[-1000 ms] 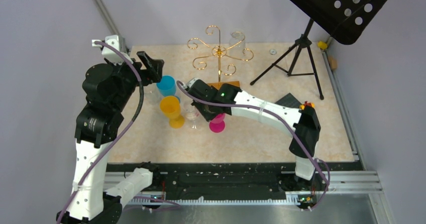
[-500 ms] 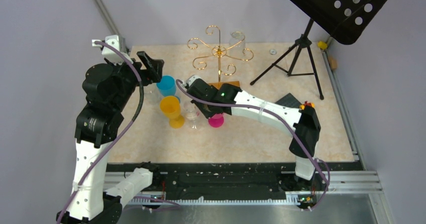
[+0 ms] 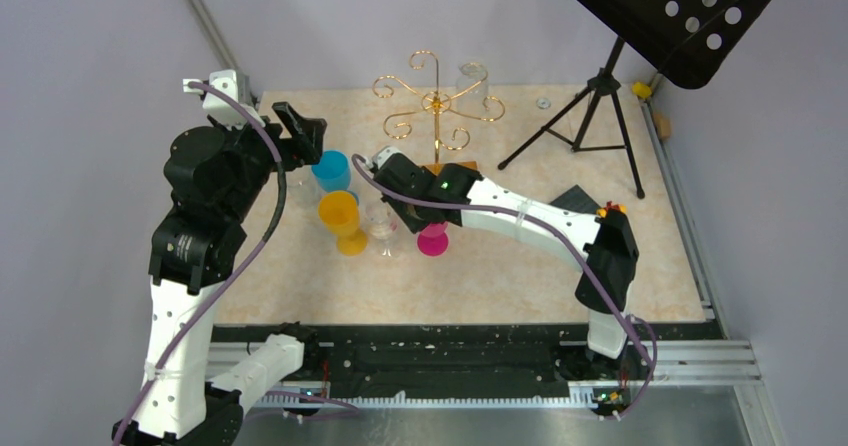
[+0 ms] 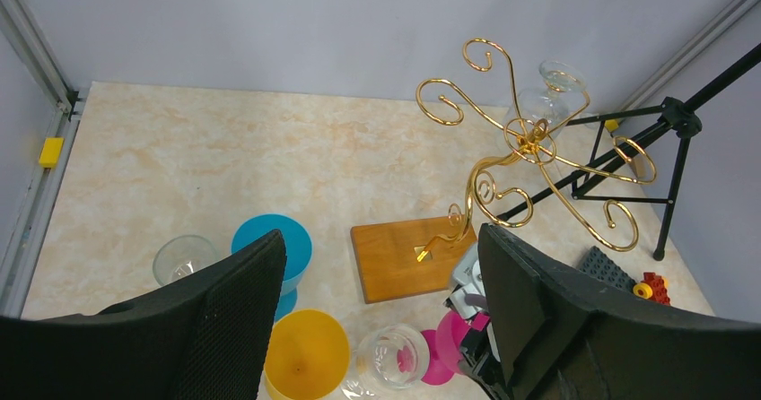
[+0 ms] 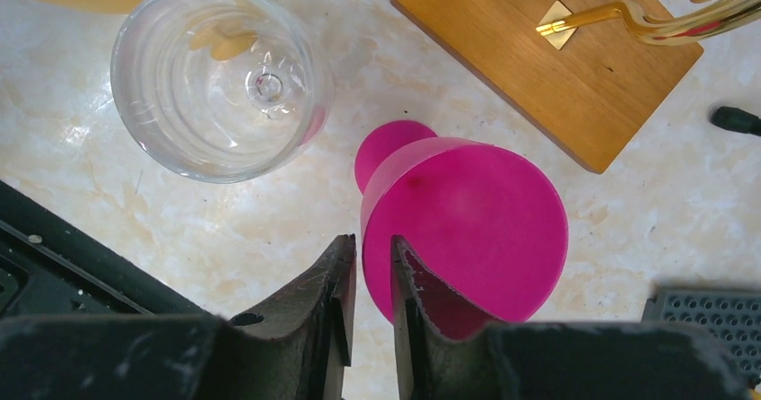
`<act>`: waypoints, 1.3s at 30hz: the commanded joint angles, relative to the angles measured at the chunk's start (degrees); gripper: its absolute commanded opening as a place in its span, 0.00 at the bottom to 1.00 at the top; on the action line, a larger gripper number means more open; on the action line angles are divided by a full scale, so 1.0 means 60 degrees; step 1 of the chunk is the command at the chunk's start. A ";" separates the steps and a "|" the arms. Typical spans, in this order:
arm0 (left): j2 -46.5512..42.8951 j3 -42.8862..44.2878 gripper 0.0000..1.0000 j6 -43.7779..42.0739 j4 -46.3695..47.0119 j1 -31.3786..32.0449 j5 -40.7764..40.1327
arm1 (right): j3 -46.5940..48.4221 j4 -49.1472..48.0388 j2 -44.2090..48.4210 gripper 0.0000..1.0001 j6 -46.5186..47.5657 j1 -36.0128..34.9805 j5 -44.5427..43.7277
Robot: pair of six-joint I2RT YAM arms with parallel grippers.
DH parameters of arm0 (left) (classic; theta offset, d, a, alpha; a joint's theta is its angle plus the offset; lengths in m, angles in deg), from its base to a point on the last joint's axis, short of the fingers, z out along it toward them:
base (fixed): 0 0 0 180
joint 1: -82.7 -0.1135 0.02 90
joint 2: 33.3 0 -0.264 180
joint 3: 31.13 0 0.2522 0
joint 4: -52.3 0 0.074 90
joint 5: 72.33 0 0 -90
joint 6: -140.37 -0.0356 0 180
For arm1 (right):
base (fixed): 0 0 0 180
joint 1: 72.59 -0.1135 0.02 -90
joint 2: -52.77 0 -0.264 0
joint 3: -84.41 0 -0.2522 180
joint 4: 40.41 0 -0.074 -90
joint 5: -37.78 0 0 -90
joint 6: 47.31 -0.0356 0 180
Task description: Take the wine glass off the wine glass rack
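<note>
The magenta wine glass (image 5: 467, 230) is clear of the wine glass rack (image 4: 529, 135), just in front of the rack's wooden base (image 5: 547, 68). It is leaning a little in the right wrist view, so that its foot is showing past the bowl. Whether the foot is resting on the table cannot be told.

The right gripper (image 5: 372, 249) is opening around the bowl's wall at the rim, one finger outside and one inside, with only a narrow slot between them.

Judging from this, the lift off the rack is looking done for this glass. What is remaining is to set the foot on the table, if it is not there already, and draw the gripper away.

Just beside it a clear glass (image 5: 220, 82) is standing upright, with a yellow glass (image 3: 340, 216) and a blue glass (image 3: 330, 171) further to the left. One more hanging clear glass (image 4: 549, 95) is dangling from a far scroll arm, so the rack is not bare.

The right arm is reaching in from its base across the table toward the centre, forearm stretched low and wrist turned downward over the magenta glass. The left arm is standing folded and upright at the left edge. The left gripper (image 4: 379, 239) is being held high, facing the rack, with its fingers spread wide and gripping nothing.
</note>
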 commanded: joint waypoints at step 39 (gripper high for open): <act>-0.0267 -0.0489 0.83 0.0339 0.0770 0.0019 0.0970 | -0.0455 -0.5601 0.3384 0.27 -0.5121 0.7002 0.4102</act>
